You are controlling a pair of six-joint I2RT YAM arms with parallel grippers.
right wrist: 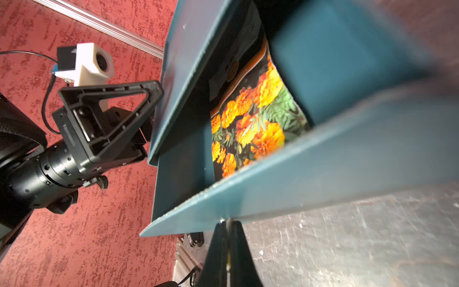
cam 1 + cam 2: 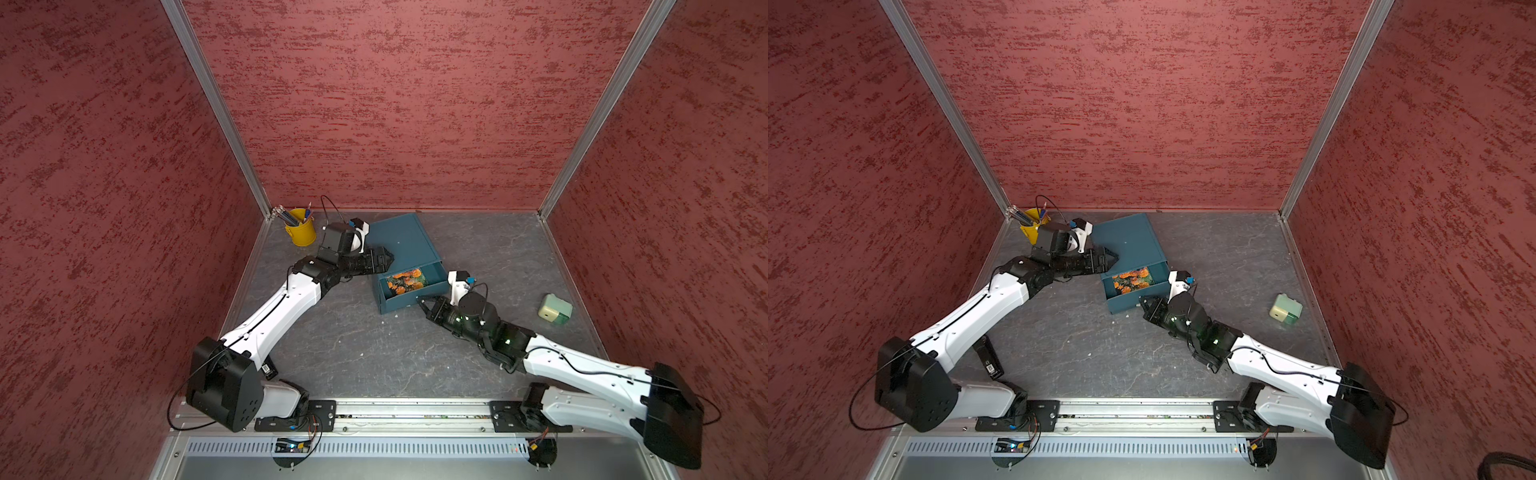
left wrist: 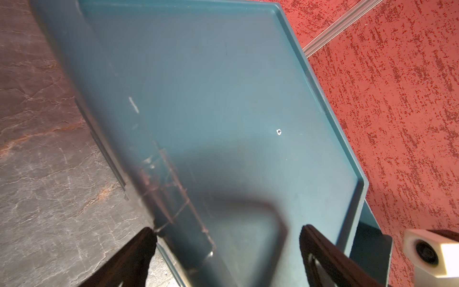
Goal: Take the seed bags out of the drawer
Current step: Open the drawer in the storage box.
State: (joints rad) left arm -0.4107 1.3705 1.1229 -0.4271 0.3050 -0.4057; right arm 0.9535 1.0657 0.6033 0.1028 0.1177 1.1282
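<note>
Top view: small teal cabinet (image 2: pixel 405 239) sits at the back of the grey table (image 2: pixel 353 345), turned at an angle, with its top drawer (image 2: pixel 399 305) drawn partway out toward the arms. One seed bag (image 2: pixel 405 280) with an orange flower print lies flat inside the drawer, its far end under the cabinet top in shadow. Right gripper (image 2: pixel 420 301) is low at the drawer's front wall. In the right wrist view its fingers are pressed together on a small pale pull tab (image 1: pixel 226 220) at that wall's edge. Left gripper (image 2: pixel 388 259) is at the cabinet's left side with fingers spread: one over the cabinet top, the other beside the side wall above the table. Yellow pencil bucket (image 2: pixel 301 232) stands in the back left corner, and a cream and green box-like object (image 2: pixel 555 309) lies well apart to the right
</note>
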